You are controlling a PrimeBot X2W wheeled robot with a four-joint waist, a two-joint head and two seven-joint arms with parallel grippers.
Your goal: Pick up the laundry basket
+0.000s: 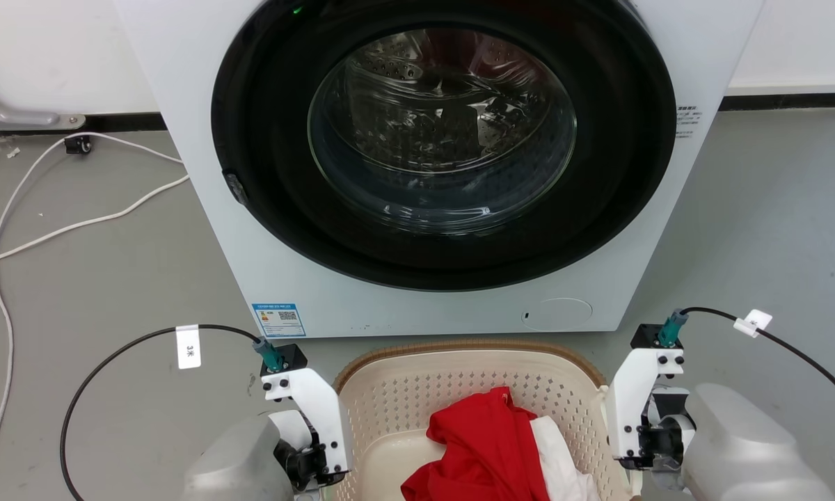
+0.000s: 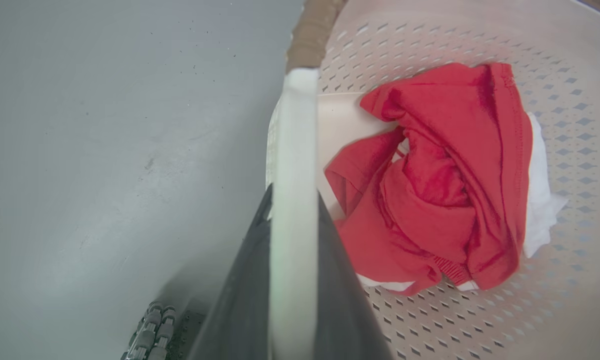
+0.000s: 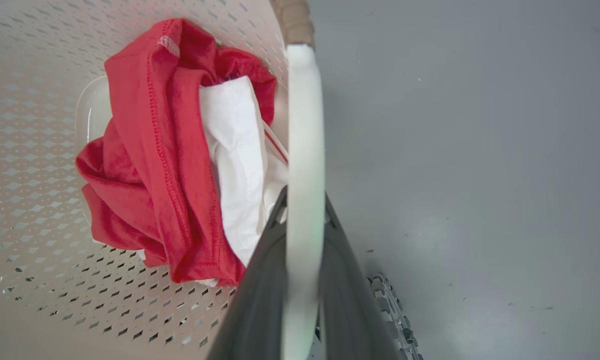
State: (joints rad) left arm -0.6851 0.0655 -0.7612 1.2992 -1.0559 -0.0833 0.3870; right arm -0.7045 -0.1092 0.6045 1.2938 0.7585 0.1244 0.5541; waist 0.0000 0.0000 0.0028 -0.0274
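Left gripper (image 2: 294, 192) and right gripper (image 3: 305, 197) each clamp one laundry basket (image 1: 459, 369) handle (image 2: 295, 125); seemingly two garments (image 2: 430, 190) inside

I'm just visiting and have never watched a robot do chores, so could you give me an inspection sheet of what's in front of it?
Surface: grey floor, a few specks.
Job's things: laundry basket before the washing machine, holding a red garment over a white garment.
Clutter: nothing seen.
Grippers: left gripper and right gripper each shut on a white side handle.
Cables: white cable on floor at left; black cable at each wrist.
Surroundings: machine door closed; white wall behind.
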